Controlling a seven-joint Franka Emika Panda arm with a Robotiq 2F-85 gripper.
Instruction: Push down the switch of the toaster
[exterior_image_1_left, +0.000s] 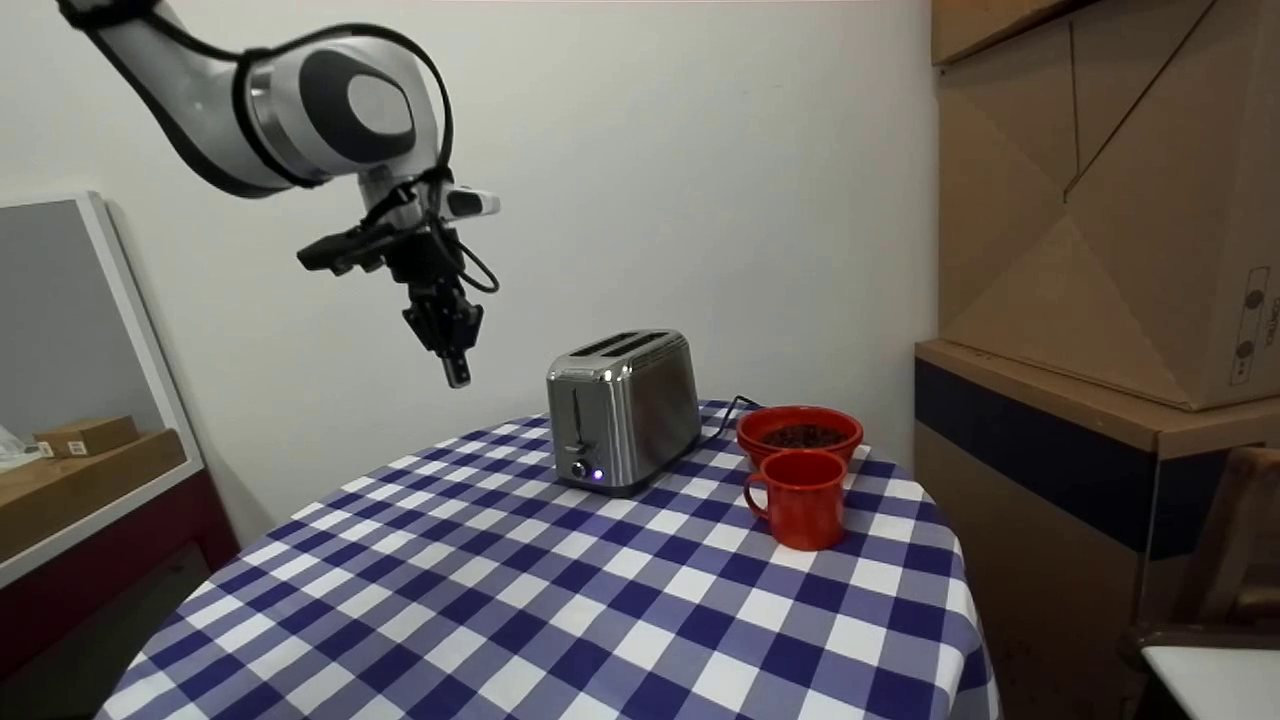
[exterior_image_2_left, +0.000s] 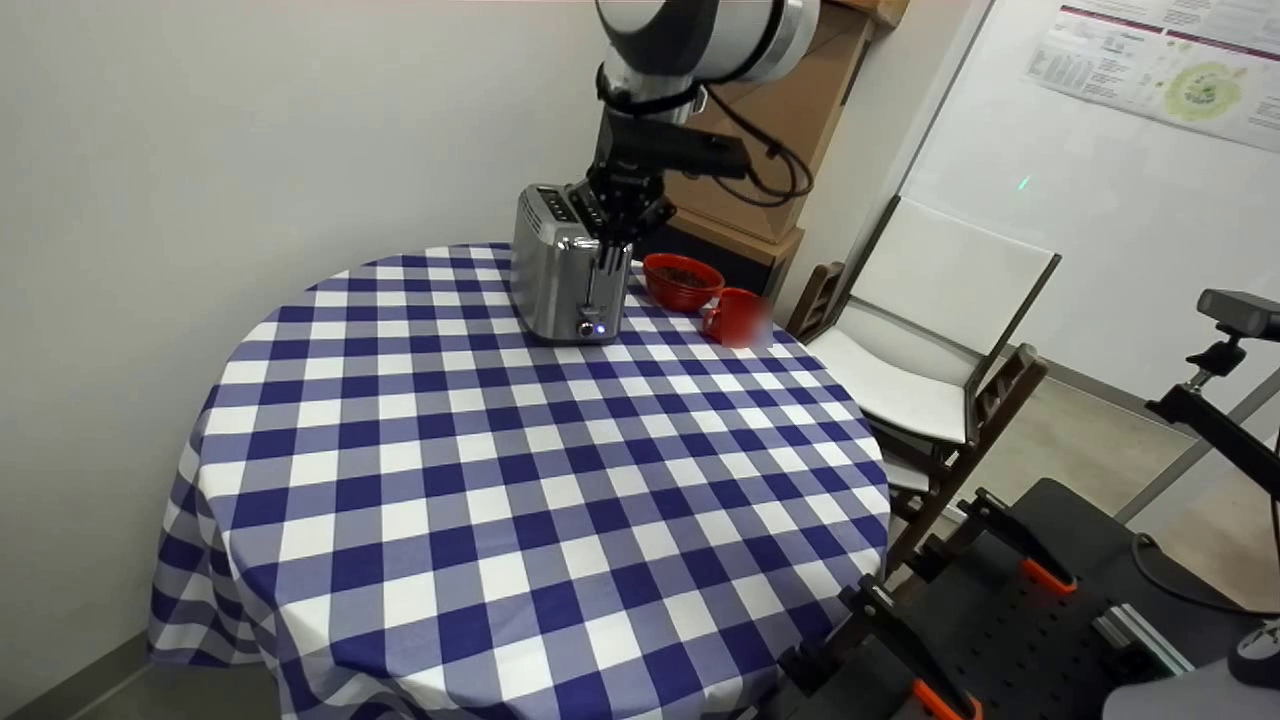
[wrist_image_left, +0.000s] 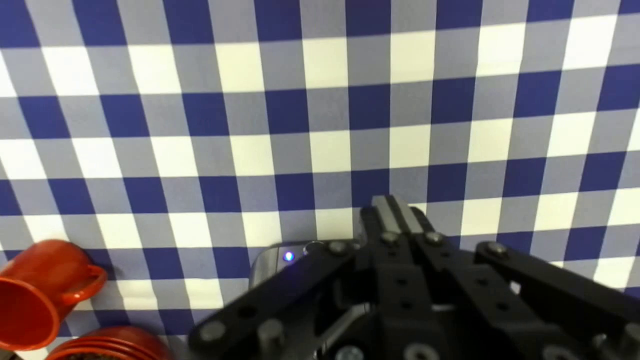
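The silver toaster (exterior_image_1_left: 655, 410) stands upright on the checkered table; it also shows in an exterior view (exterior_image_2_left: 550, 275). Its front has a vertical slot with a small switch lever (exterior_image_1_left: 577, 449), seemingly low in the slot, above a knob and a lit blue-violet light. My gripper (exterior_image_1_left: 458, 378) is shut and empty in the air, in front of the toaster and apart from it. In an exterior view the gripper (exterior_image_2_left: 610, 262) overlaps the toaster's front. In the wrist view the fingertips (wrist_image_left: 391, 206) are together; the toaster's corner (wrist_image_left: 267, 267) shows beside them, the lever hidden.
A red mug (exterior_image_1_left: 800, 500) and a red bowl (exterior_image_1_left: 800, 430) with dark contents stand beside the toaster. A black cord (exterior_image_1_left: 735, 408) runs behind it. A wall is behind the table (exterior_image_2_left: 480, 480). Cardboard boxes (exterior_image_1_left: 1090, 260) and chairs (exterior_image_2_left: 930, 330) stand beyond the table's edge.
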